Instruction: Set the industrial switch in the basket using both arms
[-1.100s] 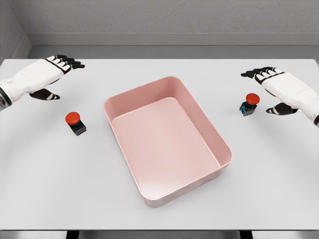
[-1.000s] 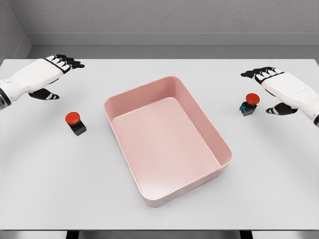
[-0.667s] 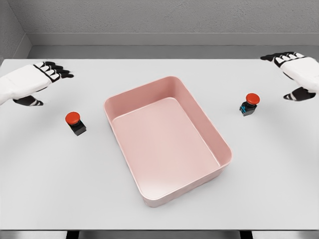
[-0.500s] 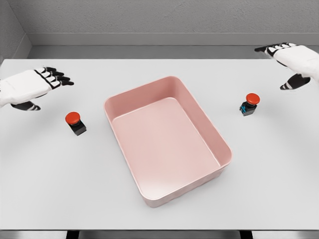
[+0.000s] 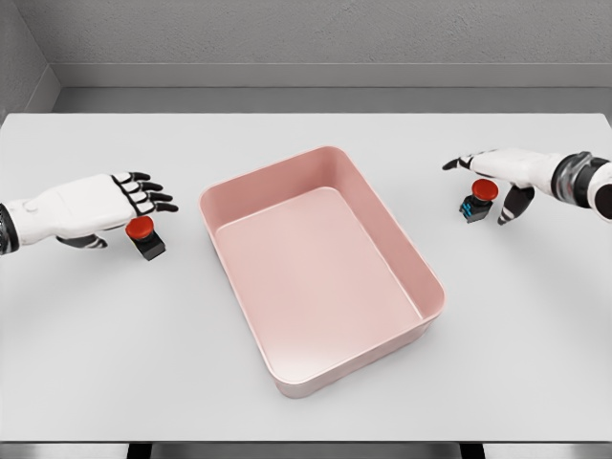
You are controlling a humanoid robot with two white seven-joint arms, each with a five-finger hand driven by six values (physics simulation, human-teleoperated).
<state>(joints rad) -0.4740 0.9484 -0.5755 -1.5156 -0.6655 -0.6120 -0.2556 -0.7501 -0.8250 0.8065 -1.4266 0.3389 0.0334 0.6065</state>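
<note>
A: Head view: both hands have dropped from the far desk [image 5: 306, 134] edge onto the switches.
B: State?
A: Left hand [image 5: 100, 203] spread over left switch [image 5: 142, 234], right hand [image 5: 502, 174] spread over right switch [image 5: 478, 200]. Nothing gripped; basket [image 5: 320, 263] empty between them.

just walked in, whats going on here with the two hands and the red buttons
Each hand is reaching for a red-topped switch on the white table. The left hand hangs open over the left switch, the right hand open over the right switch. Neither is gripped yet. The pink basket between them holds nothing.
</note>
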